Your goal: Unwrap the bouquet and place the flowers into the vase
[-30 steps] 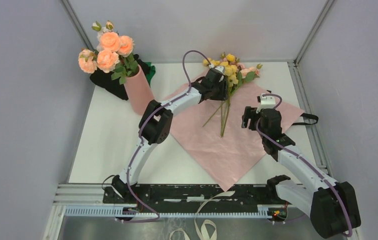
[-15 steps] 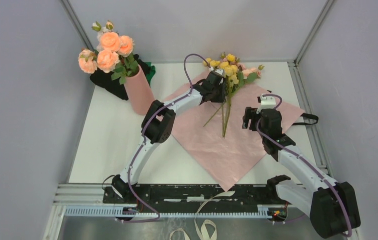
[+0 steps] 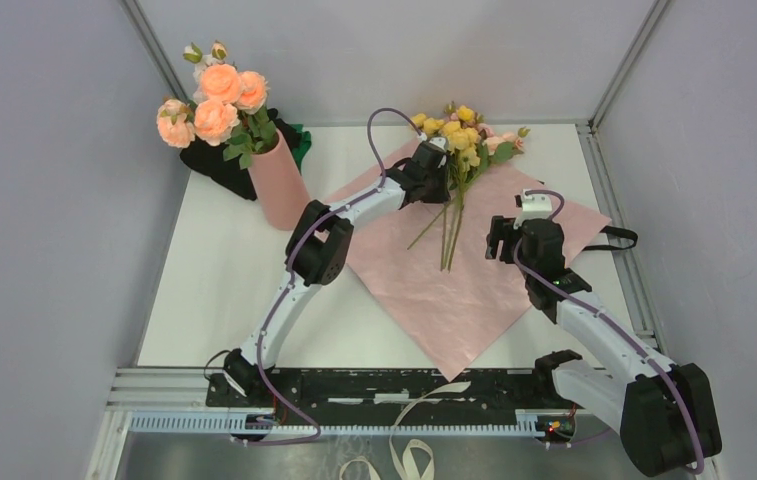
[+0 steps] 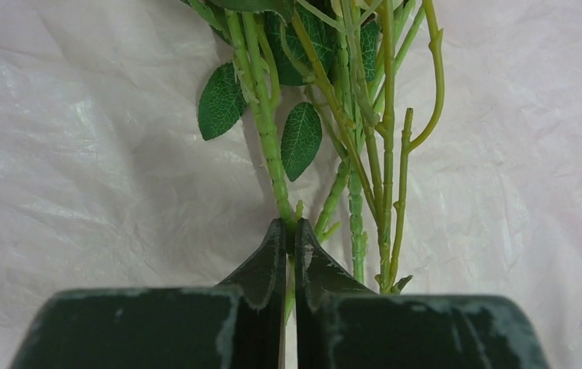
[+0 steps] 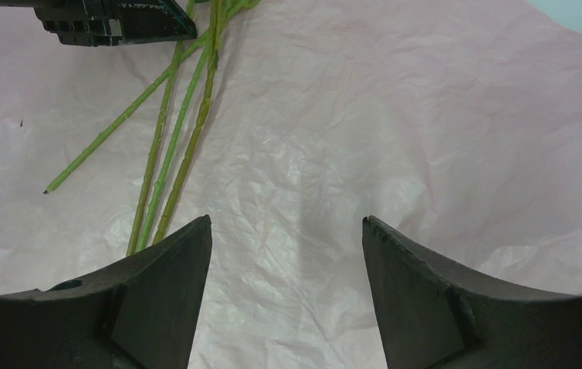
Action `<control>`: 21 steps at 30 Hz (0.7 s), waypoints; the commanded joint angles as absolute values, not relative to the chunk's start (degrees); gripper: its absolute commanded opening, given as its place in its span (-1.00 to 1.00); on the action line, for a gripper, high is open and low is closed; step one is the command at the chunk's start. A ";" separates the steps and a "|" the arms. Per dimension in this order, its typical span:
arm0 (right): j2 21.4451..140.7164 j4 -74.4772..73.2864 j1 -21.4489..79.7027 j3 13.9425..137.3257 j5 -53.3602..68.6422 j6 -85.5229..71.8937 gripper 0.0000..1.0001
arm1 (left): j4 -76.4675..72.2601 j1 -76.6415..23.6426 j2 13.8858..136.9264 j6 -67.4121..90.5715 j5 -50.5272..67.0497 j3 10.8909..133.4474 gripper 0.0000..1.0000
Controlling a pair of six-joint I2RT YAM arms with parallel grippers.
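Observation:
The bouquet's pink paper point(image 3: 469, 295) lies spread flat on the table. On its far part lie the flowers point(image 3: 461, 133), yellow blooms with long green stems point(image 3: 448, 238). My left gripper point(image 3: 434, 176) is down among the stems, just below the blooms. In the left wrist view it point(image 4: 289, 227) is shut on one green stem point(image 4: 267, 146), with other stems point(image 4: 386, 154) loose at its right. My right gripper point(image 3: 501, 236) hovers open over the paper point(image 5: 395, 123), to the right of the stem ends point(image 5: 166, 165); nothing is between its fingers point(image 5: 286, 223). The salmon vase point(image 3: 280, 186) stands at the back left with peach roses point(image 3: 216, 103) in it.
A black cloth lump point(image 3: 216, 166) lies behind the vase. A black ribbon point(image 3: 616, 239) trails off the paper's right corner by the metal rail. Grey walls close in the left, right and back. My left gripper's body point(image 5: 118, 20) shows at the top of the right wrist view.
My left gripper has closed onto a stem and lowered slightly toward the paper; the stems have swung a little. The right arm has not moved.

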State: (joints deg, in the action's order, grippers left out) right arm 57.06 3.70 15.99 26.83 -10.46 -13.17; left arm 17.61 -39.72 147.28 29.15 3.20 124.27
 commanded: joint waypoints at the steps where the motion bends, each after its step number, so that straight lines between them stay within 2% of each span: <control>1: 56.99 4.57 15.70 26.30 -10.99 -12.44 0.55 | 16.65 -39.49 147.45 29.46 2.91 123.88 -0.96; 9: 58.02 5.18 15.63 26.10 -10.17 -12.74 0.55 | 8.74 -39.53 131.99 27.69 -4.06 110.04 -0.96; 21: 59.21 6.48 15.64 26.04 -8.83 -13.48 0.55 | 10.34 -39.47 116.24 25.05 -11.73 103.63 -0.96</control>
State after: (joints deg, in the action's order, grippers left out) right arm 58.94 3.86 15.84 26.30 -9.30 -13.23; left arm 12.16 -39.72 123.04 27.86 -7.77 104.86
